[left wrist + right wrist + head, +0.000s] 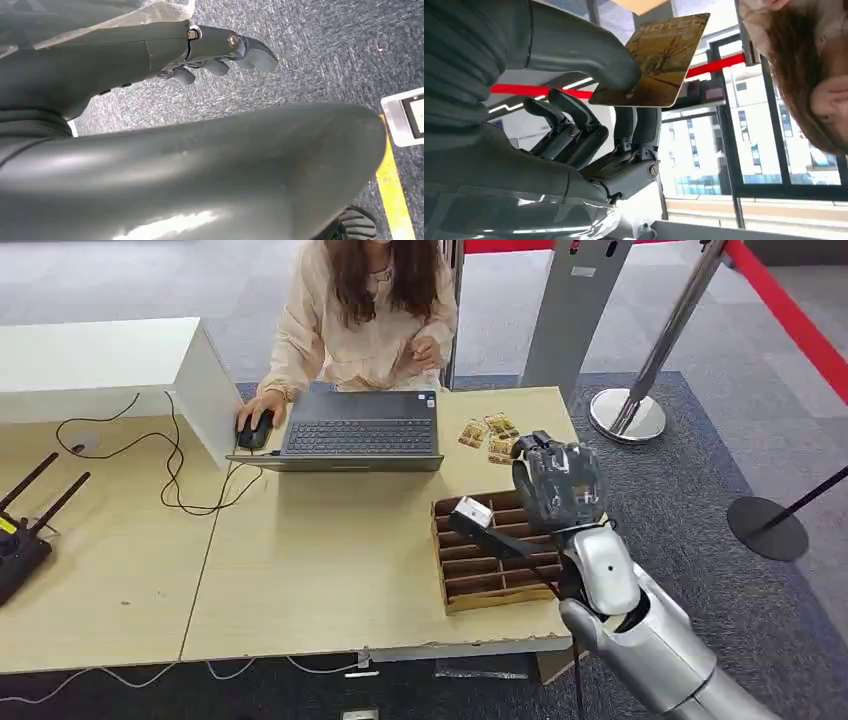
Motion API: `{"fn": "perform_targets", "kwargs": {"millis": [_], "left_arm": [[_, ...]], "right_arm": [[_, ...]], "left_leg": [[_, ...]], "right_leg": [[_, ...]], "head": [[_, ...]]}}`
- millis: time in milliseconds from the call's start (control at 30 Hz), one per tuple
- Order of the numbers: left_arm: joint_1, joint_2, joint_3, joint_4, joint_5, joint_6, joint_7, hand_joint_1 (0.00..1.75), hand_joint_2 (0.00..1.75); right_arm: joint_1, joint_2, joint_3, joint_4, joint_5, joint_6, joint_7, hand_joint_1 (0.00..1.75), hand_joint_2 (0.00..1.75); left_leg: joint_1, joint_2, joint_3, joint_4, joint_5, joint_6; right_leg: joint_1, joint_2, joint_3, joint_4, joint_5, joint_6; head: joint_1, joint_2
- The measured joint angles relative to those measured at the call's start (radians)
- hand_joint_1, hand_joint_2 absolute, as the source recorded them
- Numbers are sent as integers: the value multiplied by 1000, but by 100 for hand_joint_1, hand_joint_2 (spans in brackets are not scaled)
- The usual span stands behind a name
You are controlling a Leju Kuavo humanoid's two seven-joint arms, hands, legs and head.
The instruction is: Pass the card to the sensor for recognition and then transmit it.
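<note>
Nearest the robot, right side: silver right arm (640, 640) rising over the table's near right corner, ending in the right hand (556, 483), raised above the divided box. Right hand: thumb (589, 55) and fingers (634, 125) pinching a card (654, 60), brown-gold with a tree picture and lettering, held flat and tilted; remaining fingers curled below it. In the head view the card (472, 511) is hidden by the hand; the wrist camera projects from the hand toward the robot's left, above the box.

Left hand (220, 50): seen against grey carpet, fingers (250, 55) loosely curled, holding nothing.

Beneath the right hand: brown box (490, 560) with slotted compartments, resting on the light wooden table (320, 570) near its right edge.

Beyond the box: small group of similar cards (488, 437) lying on the tabletop, just right of the laptop.

Middle of the table's far side: open grey laptop (355, 430); black mouse (255, 430) at its left, under a person's hand (262, 405). Black cable (180, 470) looping across the table's left part; black router with antennas (25, 530) at the left edge; white partition (110, 365) behind.

Farthest: seated person (365, 310) in a pale top; grey upright panel (575, 310); chrome barrier post (650, 370) with red belt (790, 315) on grey carpet.
</note>
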Motion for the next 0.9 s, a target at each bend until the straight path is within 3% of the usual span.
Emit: {"fn": "perform_targets", "kwargs": {"millis": [233,400,900], "left_arm": [[-2,0,0,0,-16,0,3,0,0],[-15,-1,0,0,-24,2,14,0,0],[-69,-49,-1,-3,-52,9,27,0,0]], "right_arm": [[-12,-1,-7,-76,0,0,-5,175,175],[-72,30,5,-70,-19,-10,-27,175,175],[-284,217,116,188,69,-41,-36,175,175]], "left_leg": [[0,0,-1,0,0,0],[0,0,-1,0,1,0],[1,-1,-2,0,2,0]], "right_leg": [[0,0,0,0,0,0],[0,0,0,1,1,0],[0,0,0,1,1,-1]], "head": [[0,0],[0,0],[0,0]]}}
